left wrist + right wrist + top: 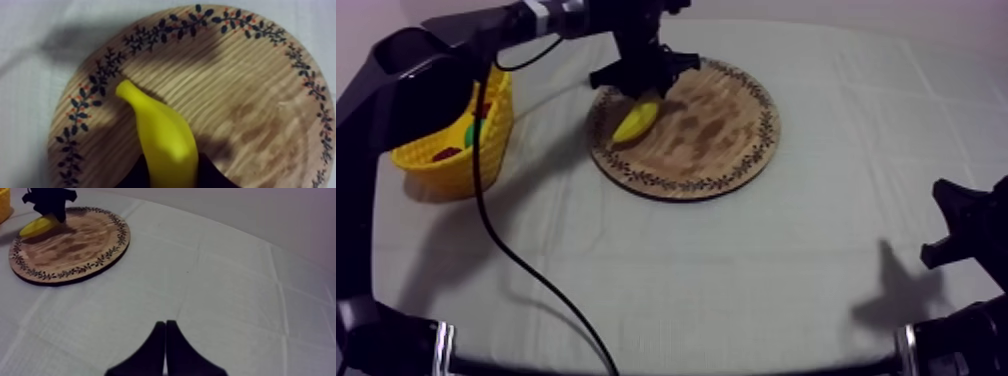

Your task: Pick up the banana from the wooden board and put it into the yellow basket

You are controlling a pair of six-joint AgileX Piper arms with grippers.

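My left jaws are closed round the far end of the yellow toy banana (pixel 636 120). It lies at the left side of the round wooden board with a patterned rim (pixel 726 125), its long axis pointing near-left. The yellow basket (pixel 446 170) stands left of the board, so I judge the carry short. My right jaws rest shut and empty, near right over the surface (pixel 736 280).

tail end of banana (pixel 161 134) hidden within left hand (pixel 171 172)

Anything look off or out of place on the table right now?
Nothing stands out. The banana lies flat on the wooden board near its rim, with the left gripper shut on it. The yellow basket stands upright beside the board, nothing spilled.
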